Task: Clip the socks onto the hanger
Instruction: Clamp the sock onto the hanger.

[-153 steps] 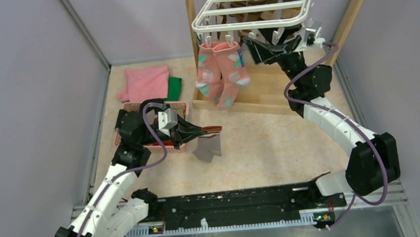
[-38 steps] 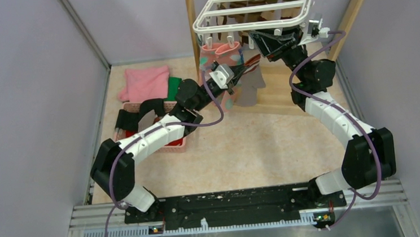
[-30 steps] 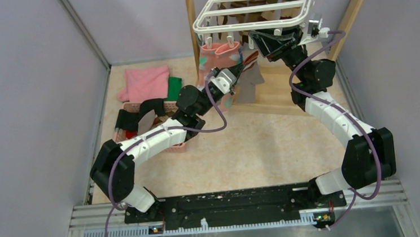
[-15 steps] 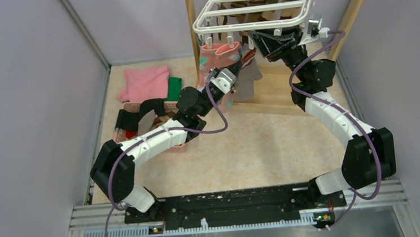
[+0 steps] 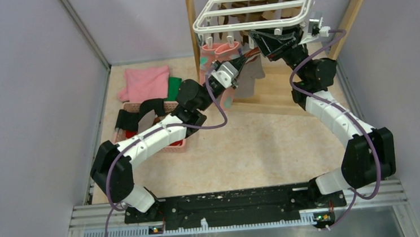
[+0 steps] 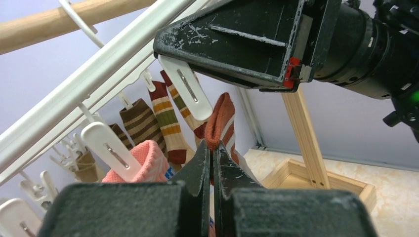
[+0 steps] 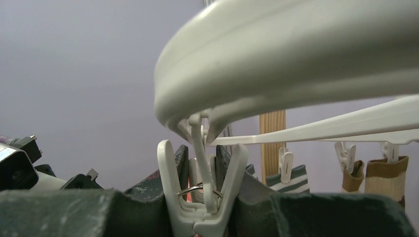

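The white hanger (image 5: 255, 4) hangs at the back, with a pair of pink socks (image 5: 219, 48) clipped at its near-left corner. My left gripper (image 5: 243, 65) is shut on the brown-red striped cuff (image 6: 221, 116) of a grey sock (image 5: 254, 76) and holds it up just under the hanger. In the left wrist view the cuff stands just below a white clip (image 6: 190, 91). My right gripper (image 5: 262, 39) is shut on that clip (image 7: 166, 177), squeezing its handles beneath the hanger's rim (image 7: 296, 59). Brown-and-cream striped socks (image 6: 165, 113) hang further back.
A folded pink cloth (image 5: 145, 83) and a green cloth (image 5: 175, 87) lie at the back left. A pink basket (image 5: 171, 146) sits under my left arm. The wooden post frame (image 5: 277, 96) stands under the hanger. Pale lavender walls close in both sides.
My left arm has carried the grey sock from beside the basket up to the hanger, and in the last second has edged it closer to the clip. The right gripper has stayed on the clip.
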Controlling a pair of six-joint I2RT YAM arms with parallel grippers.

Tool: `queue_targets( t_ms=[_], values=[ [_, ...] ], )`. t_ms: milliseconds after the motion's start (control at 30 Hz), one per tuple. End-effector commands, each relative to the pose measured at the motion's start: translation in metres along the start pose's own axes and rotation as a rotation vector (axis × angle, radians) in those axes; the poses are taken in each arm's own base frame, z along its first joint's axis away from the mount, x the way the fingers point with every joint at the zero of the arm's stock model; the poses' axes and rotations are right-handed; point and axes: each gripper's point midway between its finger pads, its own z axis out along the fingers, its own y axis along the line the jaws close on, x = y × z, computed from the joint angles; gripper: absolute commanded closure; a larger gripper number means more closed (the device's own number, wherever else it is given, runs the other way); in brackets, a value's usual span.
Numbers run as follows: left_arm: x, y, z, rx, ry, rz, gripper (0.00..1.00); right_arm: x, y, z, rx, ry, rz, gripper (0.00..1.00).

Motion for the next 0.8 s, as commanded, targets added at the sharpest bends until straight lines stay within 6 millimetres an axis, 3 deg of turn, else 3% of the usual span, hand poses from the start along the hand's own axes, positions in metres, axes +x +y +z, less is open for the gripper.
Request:
queue_targets(
  t_ms=[0,767],
  values=[
    [-0.0249,0.0013,0.0089,0.032,-0.054,-0.026,1.00,-0.0211,0.0120,0.0084,-0.063,-0.039,-0.033,0.99],
    [-0.0251,0.0102,0.0120,0.027,-0.029,-0.065,1.00,-0.0207,0.0147,0.0058,-0.097,-0.035,-0.024,0.99]
  ],
)
